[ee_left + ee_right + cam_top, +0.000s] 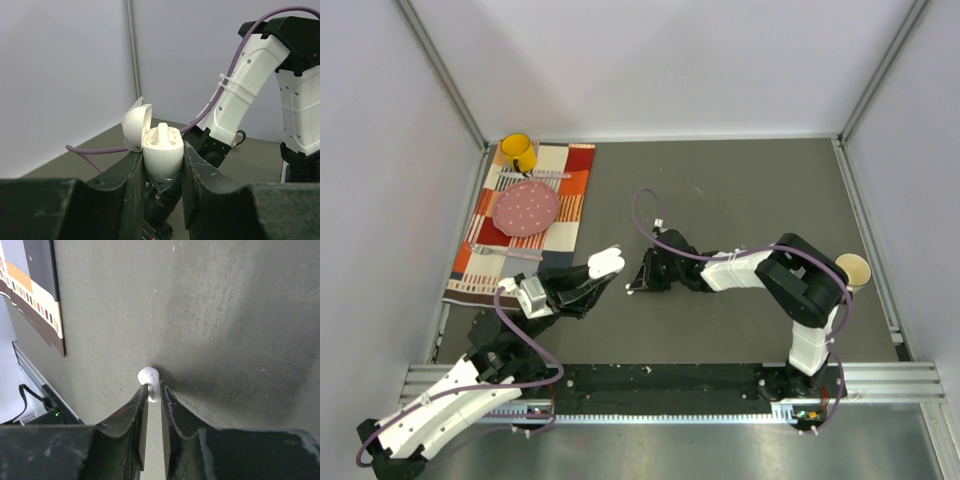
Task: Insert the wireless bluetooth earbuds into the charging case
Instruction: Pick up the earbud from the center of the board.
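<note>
Left gripper (162,167) clamps the open charging case (160,152), one earbud (163,132) seated inside, right arm (250,75) just beyond. Right gripper (153,391) pinches another earbud (148,376) on the surface (225,315), placemat (35,295) ahead-left.

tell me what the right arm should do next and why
Probably lift straight up a little. The right fingers are pinched on an earbud low at the table, and the left fingers hold the case with its lid open and a second earbud seated. Clearing the table first should let it carry over.
</note>
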Controlling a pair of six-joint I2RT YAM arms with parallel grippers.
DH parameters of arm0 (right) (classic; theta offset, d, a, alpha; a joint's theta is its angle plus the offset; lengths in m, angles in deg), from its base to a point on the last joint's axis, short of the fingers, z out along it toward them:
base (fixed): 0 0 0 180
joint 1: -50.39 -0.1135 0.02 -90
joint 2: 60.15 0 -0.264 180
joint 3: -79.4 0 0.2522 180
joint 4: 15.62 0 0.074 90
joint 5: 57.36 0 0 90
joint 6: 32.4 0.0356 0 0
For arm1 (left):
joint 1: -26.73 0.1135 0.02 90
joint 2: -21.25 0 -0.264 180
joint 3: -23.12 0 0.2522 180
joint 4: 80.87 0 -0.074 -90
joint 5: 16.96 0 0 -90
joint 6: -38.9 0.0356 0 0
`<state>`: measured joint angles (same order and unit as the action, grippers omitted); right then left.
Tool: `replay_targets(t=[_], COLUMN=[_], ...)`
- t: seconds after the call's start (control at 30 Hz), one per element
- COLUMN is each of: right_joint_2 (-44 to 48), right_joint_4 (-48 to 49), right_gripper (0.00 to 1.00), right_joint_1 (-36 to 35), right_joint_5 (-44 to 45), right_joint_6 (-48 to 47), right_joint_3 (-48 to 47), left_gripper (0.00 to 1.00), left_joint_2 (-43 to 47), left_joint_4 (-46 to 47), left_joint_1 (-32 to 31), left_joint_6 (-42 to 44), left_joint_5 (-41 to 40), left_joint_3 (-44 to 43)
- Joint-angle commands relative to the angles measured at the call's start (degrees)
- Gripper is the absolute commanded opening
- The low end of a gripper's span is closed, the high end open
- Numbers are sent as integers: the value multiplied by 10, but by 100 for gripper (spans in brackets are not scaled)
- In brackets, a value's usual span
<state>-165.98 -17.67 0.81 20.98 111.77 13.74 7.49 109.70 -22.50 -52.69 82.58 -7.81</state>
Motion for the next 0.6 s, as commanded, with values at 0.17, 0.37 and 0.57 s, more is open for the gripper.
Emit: replay_targets(t=[0.17,0.37,0.57], right_joint_2=[-17,20,113], right_joint_4=[56,73,67], right_gripper=[4,0,0], right_joint_1=[4,4,11], right_joint_5=[-20,-18,9], right_joint_6=[-5,-16,-75], right_joint_3=[-11,7,37], left_gripper=[0,0,0], left_joint_2=[-3,-2,-2], left_joint_4=[17,15,16], left_joint_1=[-2,-1,-1], left_joint_6=[-7,-6,-4], left_joint_5=[-1,-2,0], left_joint_3=[0,-1,-1])
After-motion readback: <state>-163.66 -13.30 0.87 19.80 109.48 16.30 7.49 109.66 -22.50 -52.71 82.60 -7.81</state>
